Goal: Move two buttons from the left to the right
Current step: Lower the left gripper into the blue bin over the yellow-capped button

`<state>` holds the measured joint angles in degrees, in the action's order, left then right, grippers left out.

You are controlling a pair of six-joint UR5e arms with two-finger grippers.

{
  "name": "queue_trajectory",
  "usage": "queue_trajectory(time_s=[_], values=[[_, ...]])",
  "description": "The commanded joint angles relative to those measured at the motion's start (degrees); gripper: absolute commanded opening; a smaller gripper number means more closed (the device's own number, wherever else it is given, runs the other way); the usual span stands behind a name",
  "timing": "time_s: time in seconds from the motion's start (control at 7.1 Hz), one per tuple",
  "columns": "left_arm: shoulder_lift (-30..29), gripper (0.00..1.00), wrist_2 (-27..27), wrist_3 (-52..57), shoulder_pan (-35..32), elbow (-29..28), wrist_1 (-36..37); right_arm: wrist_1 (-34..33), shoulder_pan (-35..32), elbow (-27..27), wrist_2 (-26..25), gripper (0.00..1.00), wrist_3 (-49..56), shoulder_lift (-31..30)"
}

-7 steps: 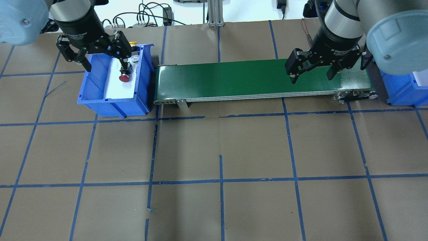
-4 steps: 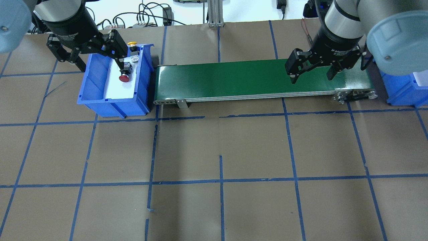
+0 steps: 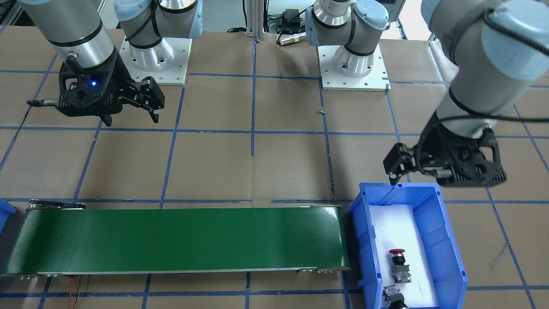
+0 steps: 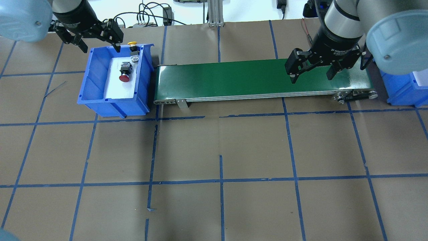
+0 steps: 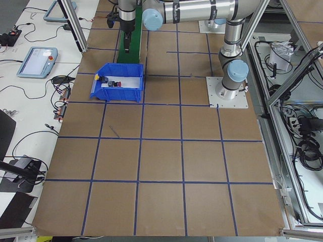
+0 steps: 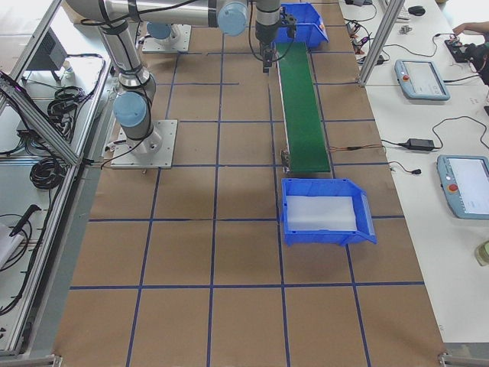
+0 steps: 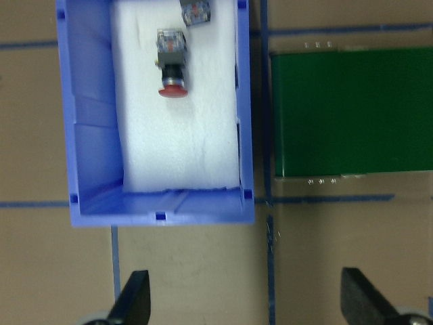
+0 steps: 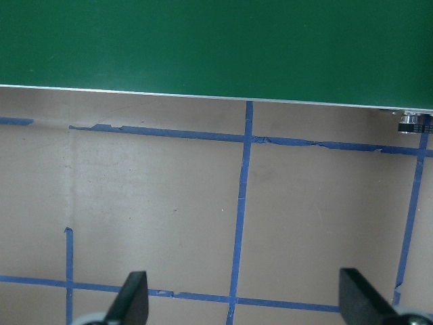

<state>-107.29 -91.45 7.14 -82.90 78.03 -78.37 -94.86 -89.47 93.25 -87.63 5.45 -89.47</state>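
The left gripper [image 4: 100,47] hangs well above the left blue bin [image 4: 113,105], released and empty, its jaws spread wide in the wrist view. Both buttons lie on the white liner inside that bin. The red button [image 4: 125,73] rests on its side near the middle, and the yellow button [image 4: 134,51] sits close to the far wall on the belt side. The right gripper [image 4: 312,75] is likewise released, waiting over the right end of the green conveyor belt [image 4: 234,78], with the receiving bin [image 6: 328,237] just beyond it.

By my reading, the first pick is not yet made. Next, the left gripper needs to descend over one button (the red one looks the easier reach), set its jaws across the body, clench, and lift it clear of the bin wall onto the belt.
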Motion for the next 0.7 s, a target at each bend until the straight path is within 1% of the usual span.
queue_trajectory(time_s=[0.0,0.14,0.28,0.56], values=[[-11.92,1.00,1.71,2.43,2.47,-11.09,1.20,0.03,0.00,0.00,0.00,1.00,0.00,0.00],[-16.41,1.00,1.80,2.44,2.57,-15.50,1.20,0.03,0.00,0.00,0.00,1.00,0.00,0.00],[-19.94,1.00,1.89,2.35,2.48,-17.89,1.29,-0.06,0.00,0.00,0.00,1.00,0.00,0.00],[-22.95,1.00,2.76,1.30,2.39,-19.41,2.60,-0.06,0.00,0.00,0.00,1.00,0.00,0.00]])
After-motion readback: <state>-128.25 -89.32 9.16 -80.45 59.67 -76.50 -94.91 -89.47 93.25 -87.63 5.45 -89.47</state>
